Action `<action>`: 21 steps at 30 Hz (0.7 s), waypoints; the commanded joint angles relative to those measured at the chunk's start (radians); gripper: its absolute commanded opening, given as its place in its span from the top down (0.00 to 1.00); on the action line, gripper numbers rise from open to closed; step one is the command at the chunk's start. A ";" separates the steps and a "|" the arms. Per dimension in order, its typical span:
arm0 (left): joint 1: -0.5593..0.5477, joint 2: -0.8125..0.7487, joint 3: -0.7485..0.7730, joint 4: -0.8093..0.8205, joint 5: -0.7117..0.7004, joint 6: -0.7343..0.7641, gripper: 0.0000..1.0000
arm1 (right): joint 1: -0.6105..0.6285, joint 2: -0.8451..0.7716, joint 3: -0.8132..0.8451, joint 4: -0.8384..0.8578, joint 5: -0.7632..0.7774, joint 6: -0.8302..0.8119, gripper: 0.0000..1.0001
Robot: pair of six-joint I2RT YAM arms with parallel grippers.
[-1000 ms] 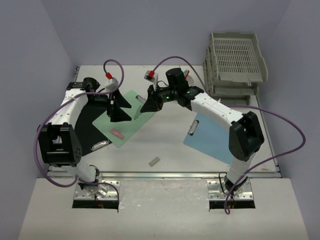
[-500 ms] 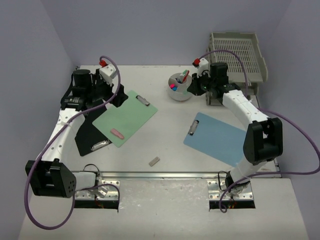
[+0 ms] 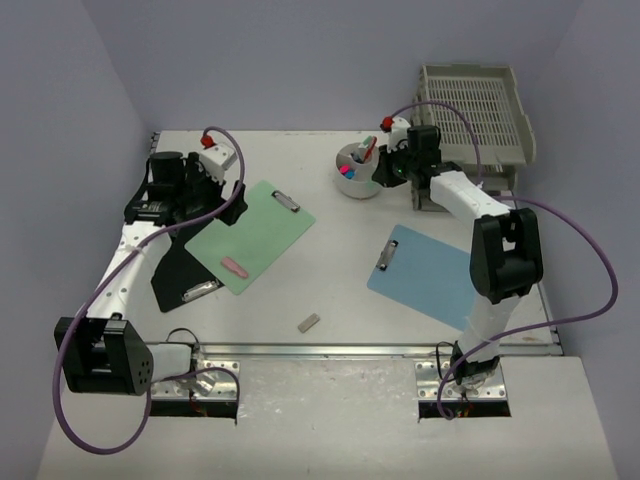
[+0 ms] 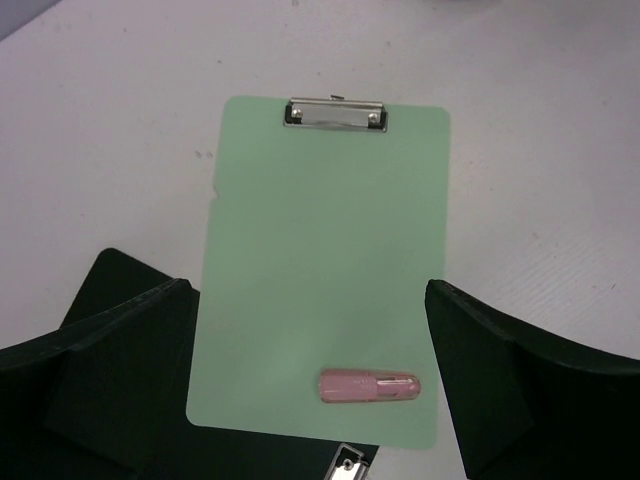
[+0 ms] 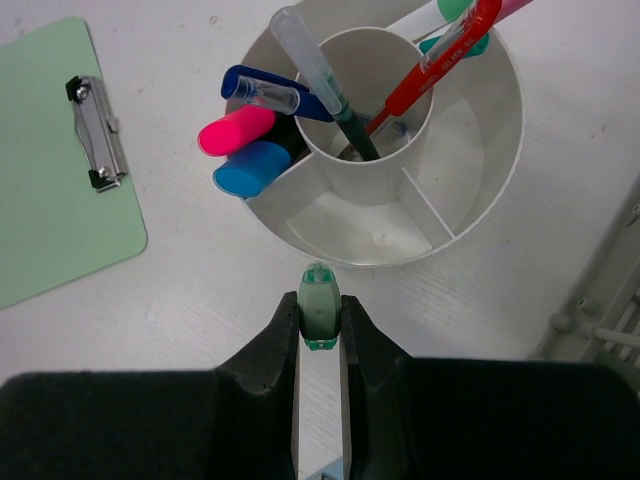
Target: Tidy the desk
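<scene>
The white tabletop [image 3: 330, 270] lies between lilac walls, with grey stacked trays [image 3: 470, 110] at its far right corner; the right hand [image 5: 320, 318] is clamped on a green-capped pen [image 5: 319, 300], seen end-on between the two fingers; that hand hangs just beside the rim of a round white pen holder [image 5: 470, 190], the pen's end over bare tabletop and not over any compartment; the holder keeps a pink marker [image 5: 235, 131] and a blue marker [image 5: 248, 168] in one outer section, and a red pen [image 5: 440, 62] leans into the middle cup. The left hand [image 4: 308, 290] hovers with its fingers wide apart and holds nothing; below it is a green clipboard [image 4: 320, 230], which carries a small pink capsule-shaped thing [image 4: 368, 385] near its lower edge; this board overlaps a black clipboard [image 3: 172, 275]. A blue clipboard [image 3: 430, 275] lies to the right; a small grey block [image 3: 309, 322] sits near the front rail.
</scene>
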 commanded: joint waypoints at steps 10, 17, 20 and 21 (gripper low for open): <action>0.013 -0.013 -0.062 -0.032 0.096 0.159 0.00 | 0.001 -0.049 0.084 0.084 -0.041 0.086 1.00; 0.013 0.021 -0.066 -0.113 0.126 0.345 0.00 | 0.001 0.013 0.130 0.098 -0.016 0.073 1.00; 0.013 0.038 -0.073 -0.156 0.124 0.444 0.00 | 0.001 0.026 0.141 0.098 -0.026 0.089 1.00; 0.013 0.041 -0.078 -0.159 0.120 0.459 0.00 | 0.002 0.028 0.142 0.098 -0.030 0.092 1.00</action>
